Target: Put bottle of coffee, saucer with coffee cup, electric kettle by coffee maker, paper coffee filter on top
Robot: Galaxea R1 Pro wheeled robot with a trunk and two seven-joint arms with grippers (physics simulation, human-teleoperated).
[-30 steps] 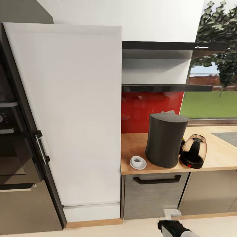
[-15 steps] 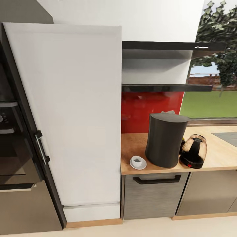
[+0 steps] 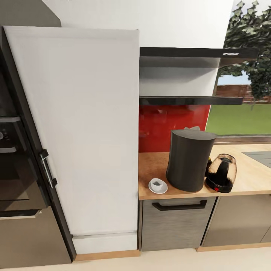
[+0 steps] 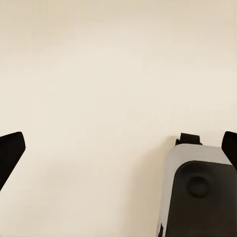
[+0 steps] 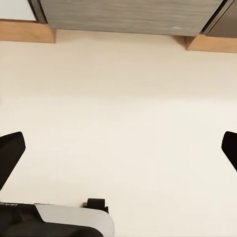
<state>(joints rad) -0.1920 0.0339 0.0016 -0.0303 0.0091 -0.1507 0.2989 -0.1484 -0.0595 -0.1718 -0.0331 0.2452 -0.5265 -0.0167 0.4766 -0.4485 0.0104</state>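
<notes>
Head view: coffee cup [image 3: 157, 184] on saucer [image 3: 158, 187] beside unlabelled coffee maker [image 3: 189, 160]

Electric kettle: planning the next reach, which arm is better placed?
Probably right: the electric kettle sits right of the coffee maker, and the open right gripper has the cabinet base in view.

Coffee maker [image 3: 189, 160] partly hides the dark bottle behind the electric kettle.

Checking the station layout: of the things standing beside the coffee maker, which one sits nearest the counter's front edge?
The saucer carrying the coffee cup, left of the coffee maker; the electric kettle stands slightly farther back.
</notes>
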